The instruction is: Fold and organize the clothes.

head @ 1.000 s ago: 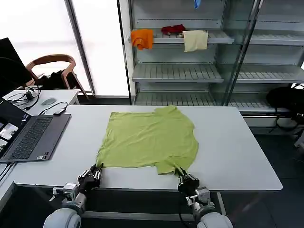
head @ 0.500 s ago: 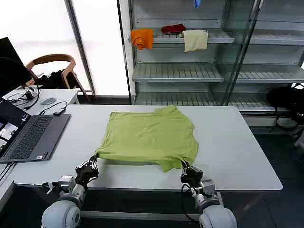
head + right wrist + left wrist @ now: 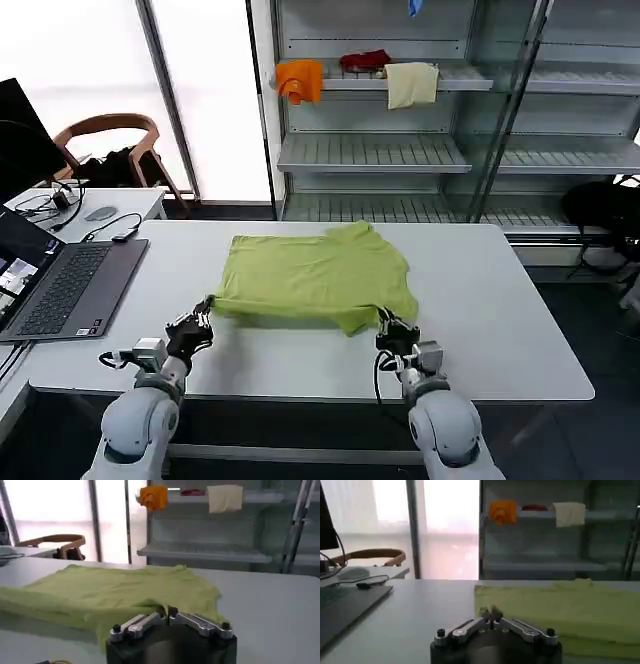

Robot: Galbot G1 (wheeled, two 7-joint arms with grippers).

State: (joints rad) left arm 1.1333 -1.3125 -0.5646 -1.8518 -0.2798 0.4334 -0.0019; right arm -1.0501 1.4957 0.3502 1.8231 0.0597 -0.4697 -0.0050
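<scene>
The lime yellow-green T-shirt (image 3: 315, 275) lies on the white table (image 3: 480, 330), its near hem lifted and carried back over the body. My left gripper (image 3: 205, 312) is shut on the hem's left corner; in the left wrist view that gripper (image 3: 490, 613) pinches the edge of the shirt (image 3: 560, 610). At the hem's right corner my right gripper (image 3: 383, 322) is shut on the fabric. The right wrist view has its gripper (image 3: 167, 612) closed on a fold of the shirt (image 3: 115, 592).
An open laptop (image 3: 60, 285) sits at the table's left edge with cables beyond it. Behind the table stands a shelf unit (image 3: 400, 150) holding an orange cloth (image 3: 300, 80), a red cloth (image 3: 365, 61) and a cream cloth (image 3: 411, 84). A chair (image 3: 105, 135) is at the far left.
Both grippers have risen and moved away from me with the hem, drawing the shirt's near edge off the table's front and back over its body.
</scene>
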